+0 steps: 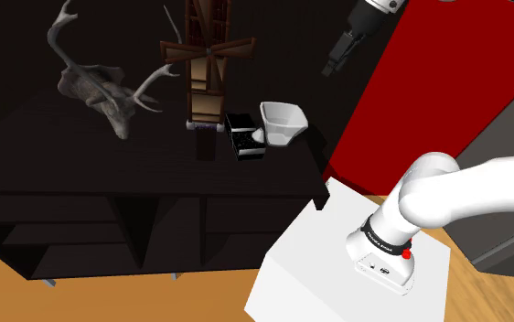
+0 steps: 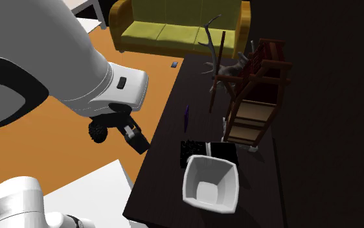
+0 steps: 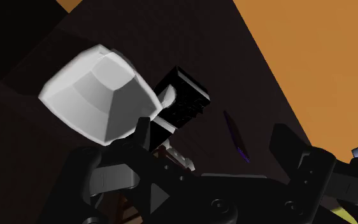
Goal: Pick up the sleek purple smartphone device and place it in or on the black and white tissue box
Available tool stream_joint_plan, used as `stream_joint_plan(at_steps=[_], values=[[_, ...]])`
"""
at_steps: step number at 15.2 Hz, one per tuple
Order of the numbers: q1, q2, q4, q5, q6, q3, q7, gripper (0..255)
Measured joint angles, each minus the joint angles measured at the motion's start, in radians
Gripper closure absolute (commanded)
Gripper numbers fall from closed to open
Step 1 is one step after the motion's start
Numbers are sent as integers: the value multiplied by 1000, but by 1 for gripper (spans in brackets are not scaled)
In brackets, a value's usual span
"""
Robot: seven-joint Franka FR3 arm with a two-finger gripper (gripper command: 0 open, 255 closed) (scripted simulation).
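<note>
From my screen the purple smartphone [image 2: 186, 117] reads as a thin sliver seen edge-on, on the dark table [image 2: 158, 175], near the side that borders the orange floor [image 2: 77, 155]. Its long axis points up, as it stands upright on the table. I cannot tell which end is its top.

The gripper [image 2: 138, 142] hangs in the air off the table's edge, over the floor, and holds nothing. In the wrist view its two fingers stand wide apart, and the smartphone [image 3: 235, 137] shows far below between them, untouched.

The tissue box [image 1: 244, 135] is black with white speckles and sits near the smartphone, with bare table top between them. A white container [image 2: 210, 184] stands just beside the box, on its far side from the smartphone. A wooden frame [image 2: 255, 107] rises just beside the box toward the second exterior view's right, and grey antlers [image 2: 223, 55] stand past the frame toward the sofa.
</note>
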Motion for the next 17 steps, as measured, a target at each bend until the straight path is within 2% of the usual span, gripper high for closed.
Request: stream_joint_plan(at_steps=[2, 6, 11, 17], values=[[0, 12, -1, 5, 10, 12, 16, 0], [-6, 92, -4, 30, 72, 86, 132, 0], [-18, 234, 23, 49, 156, 181, 293, 0], [-39, 455, 120, 36, 240, 283, 490, 0]])
